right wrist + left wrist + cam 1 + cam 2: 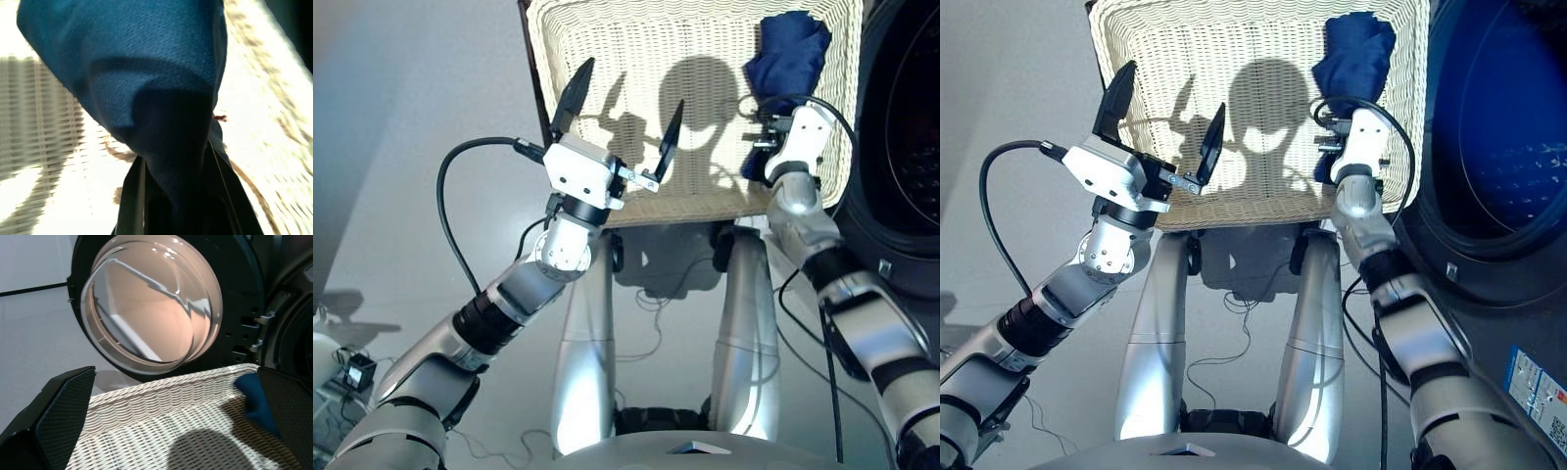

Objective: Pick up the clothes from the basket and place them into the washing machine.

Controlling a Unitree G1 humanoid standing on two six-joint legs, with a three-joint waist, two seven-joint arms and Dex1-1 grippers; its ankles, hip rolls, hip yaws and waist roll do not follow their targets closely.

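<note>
One garment left in the basket [607, 59]. Left hand [617, 108] spread wide, empty, over basket's left half. Navy blue garment [788, 54] at basket's right edge, right hand [1332, 122] clenched on it. Washing machine [1498, 166] opening directly right; right arm carries.

Two head views look forward and steeply down from above the robot's arms, side by side, sharing nearly the same scene: the basket [607, 59] and, at its right edge, the washing machine [1498, 147]. The left wrist view looks low across the basket's floor toward its far rim and the open porthole door [151, 308] beyond. The right wrist view sits very close against the navy blue garment [146, 73], which fills about a third of it, with basket weave behind.
</note>
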